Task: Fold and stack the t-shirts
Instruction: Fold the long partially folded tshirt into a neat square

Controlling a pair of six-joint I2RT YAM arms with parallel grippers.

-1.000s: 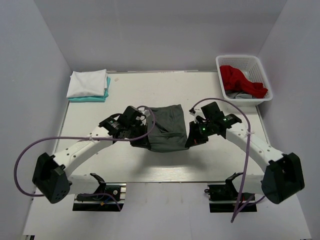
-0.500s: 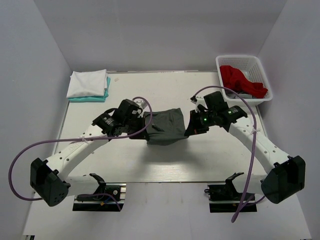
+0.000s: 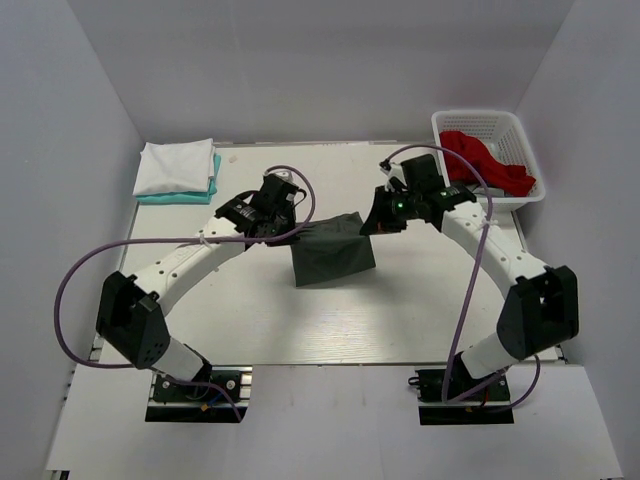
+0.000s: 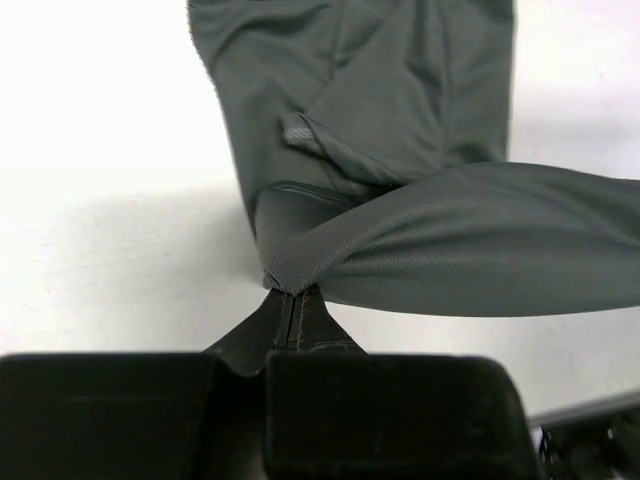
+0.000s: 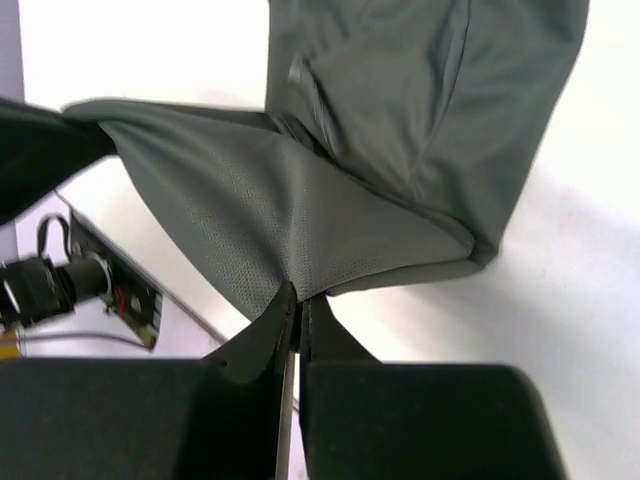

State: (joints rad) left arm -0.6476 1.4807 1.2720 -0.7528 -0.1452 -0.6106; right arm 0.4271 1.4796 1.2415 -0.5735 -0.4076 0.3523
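The dark grey t-shirt (image 3: 332, 252) lies partly folded mid-table, its near edge lifted and stretched between both grippers. My left gripper (image 3: 288, 224) is shut on the shirt's left corner; in the left wrist view the cloth (image 4: 400, 150) bunches at the gripper (image 4: 292, 293). My right gripper (image 3: 372, 224) is shut on the right corner; in the right wrist view the cloth (image 5: 400, 130) hangs from the gripper (image 5: 299, 298). The white t-shirt (image 3: 176, 165) lies folded on the teal t-shirt (image 3: 205, 190) at the far left. The red t-shirt (image 3: 482, 162) lies crumpled in the basket.
The white lattice basket (image 3: 485, 122) stands at the far right corner, with a bit of grey cloth (image 3: 486, 190) under the red shirt. Purple cables loop from both arms. White walls close in the table on three sides.
Both grippers have carried the grey shirt's held edge from the near side away toward the far side, folding the cloth over itself. The shirt now looks shorter. Both arms stretch farther out.
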